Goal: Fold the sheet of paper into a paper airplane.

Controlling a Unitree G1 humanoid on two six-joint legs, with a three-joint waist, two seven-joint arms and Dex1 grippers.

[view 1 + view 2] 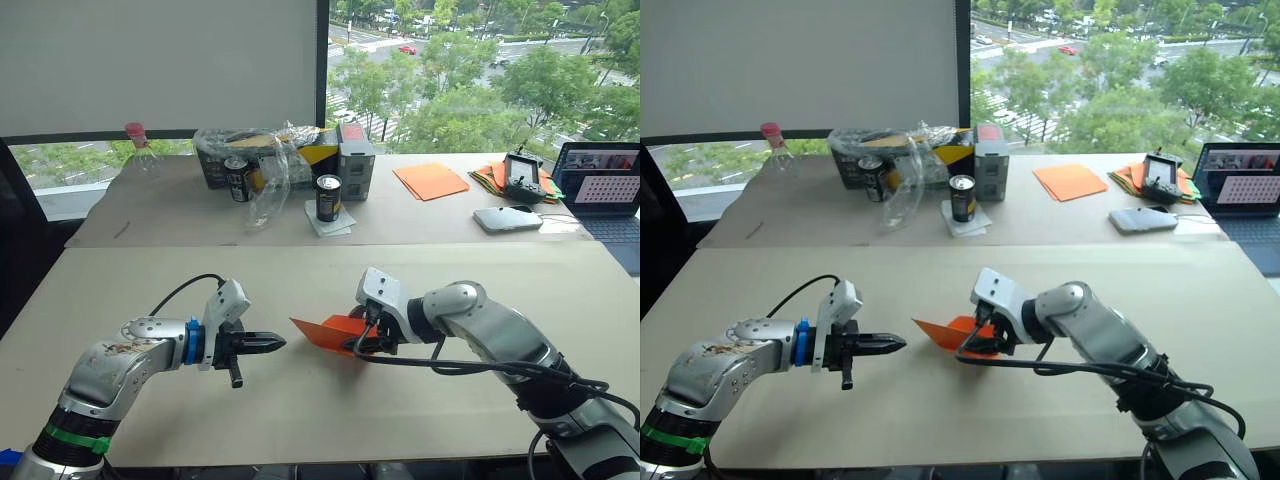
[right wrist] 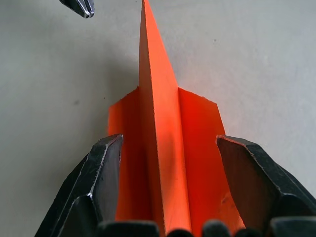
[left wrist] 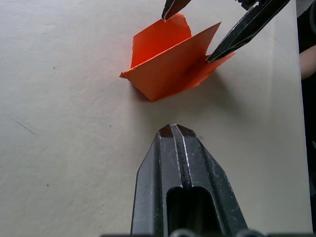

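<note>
The paper airplane [image 1: 330, 331] lies on the near desk [image 1: 300, 280], roughly at its middle, between the two grippers. It is bright orange, folded into a pointed wedge with layered flaps, and its tip points toward the left gripper [image 1: 268, 343].

The right gripper [image 2: 168, 182] is spread wide around the tail end of the airplane. In the right wrist view one upright fold stands between the two black fingers [image 2: 101, 177], with a flap lying flat on each side; the fingers sit just outside those flaps, and whether they touch the paper cannot be told.

The left gripper is closed with nothing between its fingers — the left wrist view shows the two tips pressed together [image 3: 177, 133]. It sits just short of the airplane's point, near it but apart from it, aimed along the desk toward the paper.

On the far desk stand a clear plastic bottle with a pink cap [image 1: 138, 150], a cardboard box wrapped in crumpled clear plastic [image 1: 265, 160], a dark can [image 1: 328, 197] on a white napkin, smooth orange sheets [image 1: 430, 180], a pile of mixed-colour paper [image 1: 492, 178], a white device [image 1: 508, 218] and a laptop [image 1: 600, 190] at the right edge.
</note>
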